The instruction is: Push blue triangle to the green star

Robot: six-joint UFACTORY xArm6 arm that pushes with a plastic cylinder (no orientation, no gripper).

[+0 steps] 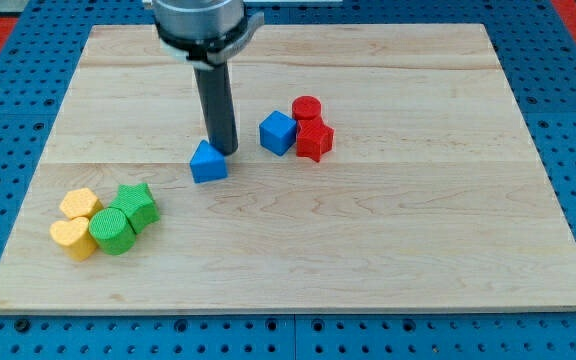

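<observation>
The blue triangle [208, 162] lies on the wooden board [368, 230] a little left of centre. The green star [137, 203] sits lower left of it, about a block's width of bare wood between them. My tip [224, 150] stands just at the triangle's upper right edge, touching or nearly touching it. The dark rod rises from there to the arm's mount at the view's top.
A green cylinder [113, 230] touches the star's lower left. A yellow hexagon [80, 205] and a yellow heart [73, 238] sit left of those. A blue cube [278, 131], a red cylinder [306, 108] and a red star [315, 139] cluster right of my tip.
</observation>
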